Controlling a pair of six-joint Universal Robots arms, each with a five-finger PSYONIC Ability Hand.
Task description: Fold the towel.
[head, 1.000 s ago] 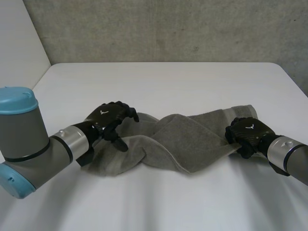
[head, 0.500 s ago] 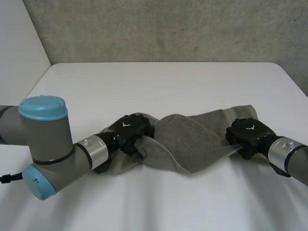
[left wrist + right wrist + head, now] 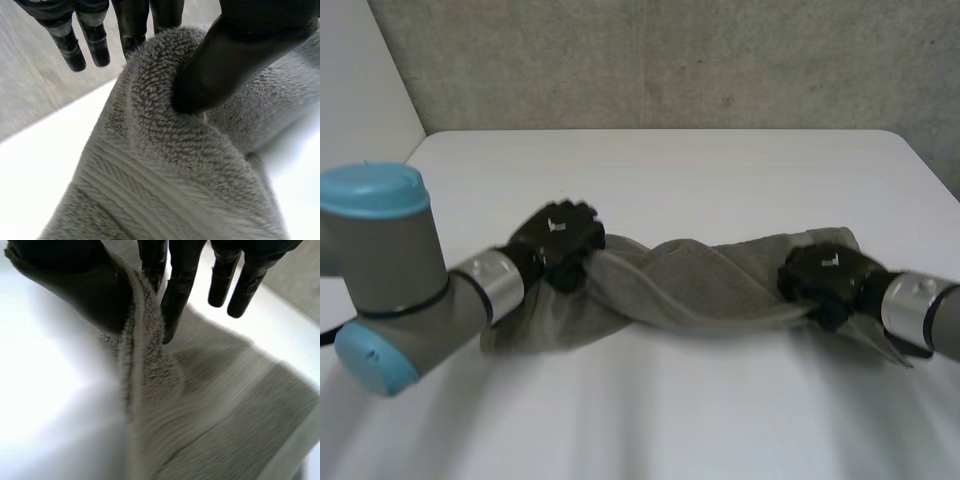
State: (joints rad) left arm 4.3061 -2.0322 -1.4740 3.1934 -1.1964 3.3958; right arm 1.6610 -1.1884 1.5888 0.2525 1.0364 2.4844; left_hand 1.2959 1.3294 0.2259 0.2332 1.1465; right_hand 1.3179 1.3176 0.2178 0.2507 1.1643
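Towel [image 3: 705,285] raised; wrist views: left hand [image 3: 240,45], right hand [image 3: 65,280] pinch folds

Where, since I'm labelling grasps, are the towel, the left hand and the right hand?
towel [image 3: 708,288], head view, on its bunched middle.
left hand [image 3: 558,238], head view, on the back of the hand.
right hand [image 3: 825,273], head view, on the back of the hand.
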